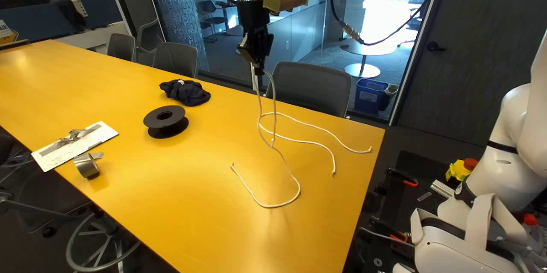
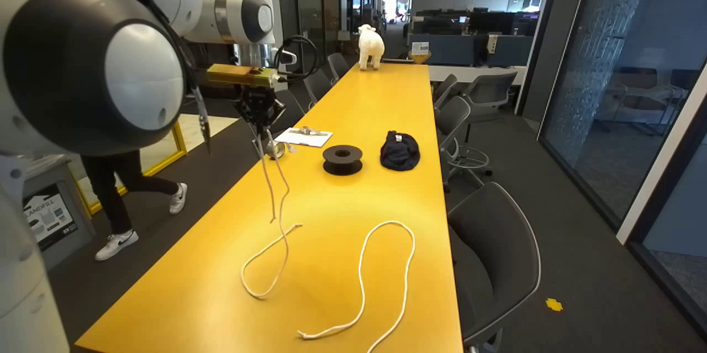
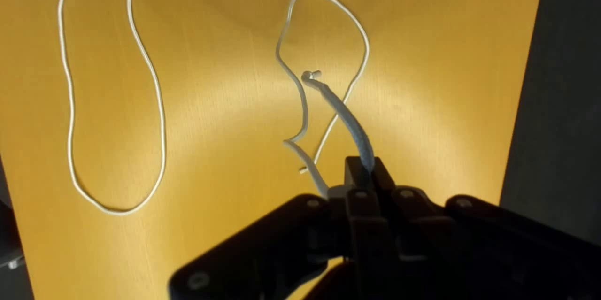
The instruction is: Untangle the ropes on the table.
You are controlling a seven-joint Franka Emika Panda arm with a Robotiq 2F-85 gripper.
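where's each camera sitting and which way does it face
An exterior view: raised near the table, facing diagonally across toward the glass wall; robot base and gripper show.
An exterior view: by the arm, facing along the table toward the plush sheep; arm and gripper fill the picture's left.
Wrist view: on the arm, facing down at the ropes; gripper at the bottom.
Both exterior views show the black spool and gripper.

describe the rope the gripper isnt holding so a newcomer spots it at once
Start with the long yellow-orange table and go to its end nearest the robot's base. There, beside the closest gray chair, a thin white rope lies bent in a long U. The other rope looks much the same but hangs partly from the gripper; this one rests wholly on the table.
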